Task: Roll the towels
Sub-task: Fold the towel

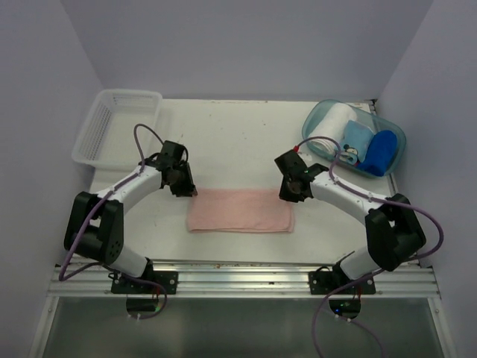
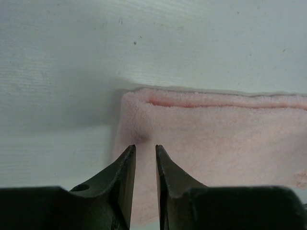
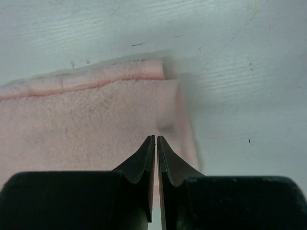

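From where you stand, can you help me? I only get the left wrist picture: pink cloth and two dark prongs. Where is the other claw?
Observer: The right claw is at the opposite end of the pink towel, over its right edge, with its fingers almost together.
Operator: Are there other towels around?
Observer: Yes. A clear tub at the far right holds a white roll, a light blue towel and a dark blue roll.
Operator: Anything on my side?
Observer: A white mesh basket sits in the far left corner.
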Available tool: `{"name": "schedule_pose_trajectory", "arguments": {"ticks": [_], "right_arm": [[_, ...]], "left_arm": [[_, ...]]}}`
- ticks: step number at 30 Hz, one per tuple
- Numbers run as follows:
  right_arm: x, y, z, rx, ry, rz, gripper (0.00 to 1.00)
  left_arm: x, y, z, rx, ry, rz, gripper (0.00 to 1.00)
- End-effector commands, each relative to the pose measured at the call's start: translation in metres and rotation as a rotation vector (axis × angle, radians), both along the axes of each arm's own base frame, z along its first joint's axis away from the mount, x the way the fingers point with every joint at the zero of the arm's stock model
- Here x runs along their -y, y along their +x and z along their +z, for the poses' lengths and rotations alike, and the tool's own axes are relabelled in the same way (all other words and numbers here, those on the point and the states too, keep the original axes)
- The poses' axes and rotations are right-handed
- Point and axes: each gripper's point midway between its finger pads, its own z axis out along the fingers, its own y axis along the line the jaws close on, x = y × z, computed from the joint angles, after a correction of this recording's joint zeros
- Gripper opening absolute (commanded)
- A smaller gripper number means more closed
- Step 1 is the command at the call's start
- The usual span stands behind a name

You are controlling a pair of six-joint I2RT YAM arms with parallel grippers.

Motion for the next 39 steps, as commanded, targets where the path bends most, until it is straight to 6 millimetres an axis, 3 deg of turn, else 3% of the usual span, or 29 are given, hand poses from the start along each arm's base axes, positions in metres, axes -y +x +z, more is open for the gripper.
{"name": "schedule_pose_trajectory", "arguments": {"ticks": [1,5,8,11,15,18,20,22,26,30,33,36,39], "right_arm": [[0.006,0.02,-0.009,0.0,-0.067,0.018,0.09],[0.01,0.03,-0.033,-0.053,-0.101,0.013,0.07],[0.009,0.028,-0.048,-0.094,-0.105,0.02,0.07],[0.009,0.023,-0.052,-0.119,-0.102,0.024,0.06],[0.013,0.022,-0.033,-0.074,-0.092,0.015,0.06],[0.016,0.024,-0.007,-0.012,-0.077,0.01,0.07],[0.014,0.022,0.008,0.028,-0.037,0.004,0.07],[0.004,0.008,0.007,0.008,0.015,0.021,0.07],[-0.01,-0.029,-0.002,-0.029,0.022,0.048,0.07],[-0.022,-0.057,-0.018,-0.076,0.029,0.046,0.07],[-0.018,-0.062,-0.033,-0.107,0.004,0.04,0.07],[-0.009,-0.044,-0.041,-0.078,-0.091,0.041,0.09],[-0.009,-0.014,-0.044,-0.067,-0.087,0.04,0.09]], "left_arm": [[-0.004,0.03,-0.003,0.057,0.03,0.054,0.26],[-0.006,0.029,-0.025,0.012,0.055,0.056,0.25],[-0.005,0.031,-0.027,0.005,0.059,0.049,0.25],[-0.004,0.037,-0.016,0.023,0.064,0.03,0.25],[-0.005,0.048,0.012,0.087,0.075,0.002,0.27],[-0.004,0.058,0.03,0.135,0.079,-0.02,0.28],[-0.001,0.062,0.033,0.137,0.075,-0.038,0.28],[0.007,0.07,0.038,0.148,0.053,-0.065,0.27],[0.014,0.074,0.023,0.103,0.042,-0.101,0.26],[0.007,0.062,0.003,0.023,0.082,-0.118,0.26],[0.014,0.05,-0.009,-0.006,0.035,-0.146,0.25],[0.015,0.031,-0.017,-0.048,0.023,-0.16,0.23],[0.011,0.005,-0.025,-0.078,0.012,-0.167,0.23]]}}
